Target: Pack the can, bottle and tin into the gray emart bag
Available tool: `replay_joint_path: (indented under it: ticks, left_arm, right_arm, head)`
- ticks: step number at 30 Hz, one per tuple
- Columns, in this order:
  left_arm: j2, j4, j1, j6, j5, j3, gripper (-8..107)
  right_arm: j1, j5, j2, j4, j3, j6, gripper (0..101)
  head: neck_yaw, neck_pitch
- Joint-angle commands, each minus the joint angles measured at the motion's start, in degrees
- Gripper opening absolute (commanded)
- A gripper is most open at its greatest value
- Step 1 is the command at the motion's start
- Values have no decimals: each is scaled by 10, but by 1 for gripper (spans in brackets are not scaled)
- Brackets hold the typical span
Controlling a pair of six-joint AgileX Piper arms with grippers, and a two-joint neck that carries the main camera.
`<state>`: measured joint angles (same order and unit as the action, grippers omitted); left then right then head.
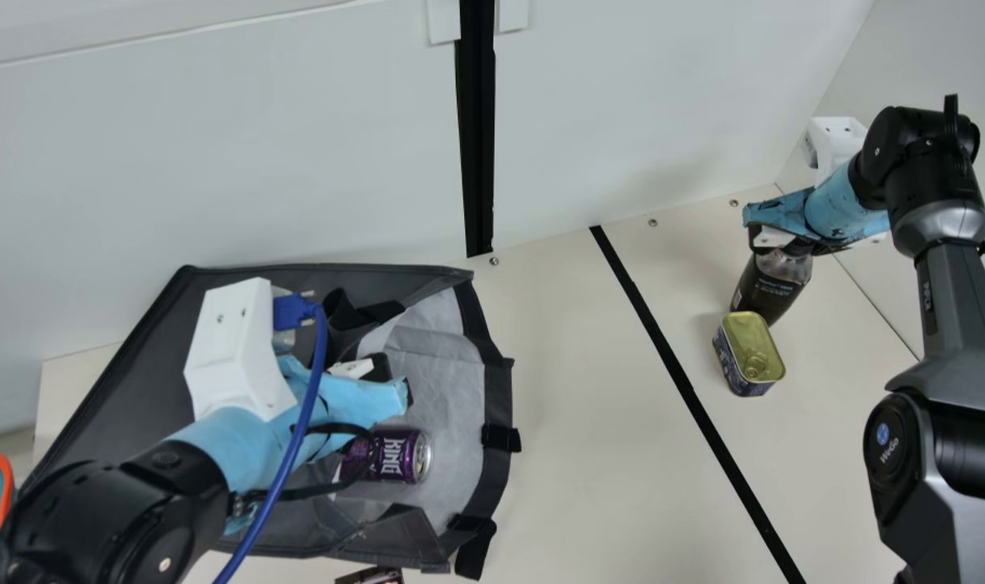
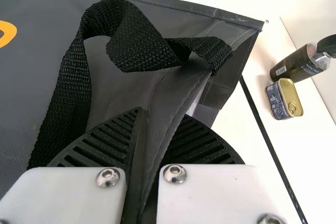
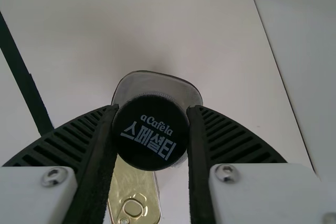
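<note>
Main view, bottle, held in right tool

Left tool nearly closed, right tool downward with fingers apart.

Purple can: "KING". Black bottle cap: "aCafela", with "스페셜티" beneath. Right arm, round badge: "WeGo". Tin, bottle label: print too small to read.
</note>
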<state>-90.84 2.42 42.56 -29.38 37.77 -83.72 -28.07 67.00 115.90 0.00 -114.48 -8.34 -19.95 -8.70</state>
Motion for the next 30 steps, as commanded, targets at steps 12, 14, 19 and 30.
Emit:
replay_joint_path:
  ticks: [12,14,19,30]
  left_arm:
    - [0,0,0,0,0,0,10]
    - [0,0,0,0,0,0,10]
    - [0,0,0,0,0,0,10]
    - [0,0,0,0,0,0,10]
  right_arm:
    - [-7,-6,-9,13,4,-10,0]
    - [-8,-8,-11,15,3,-12,0]
    - [-9,-12,-18,21,0,-17,0]
    - [-4,-16,-39,39,6,-31,0]
  head:
    - [0,-13]
    - [0,-13]
    - [0,-13]
    - [0,-13]
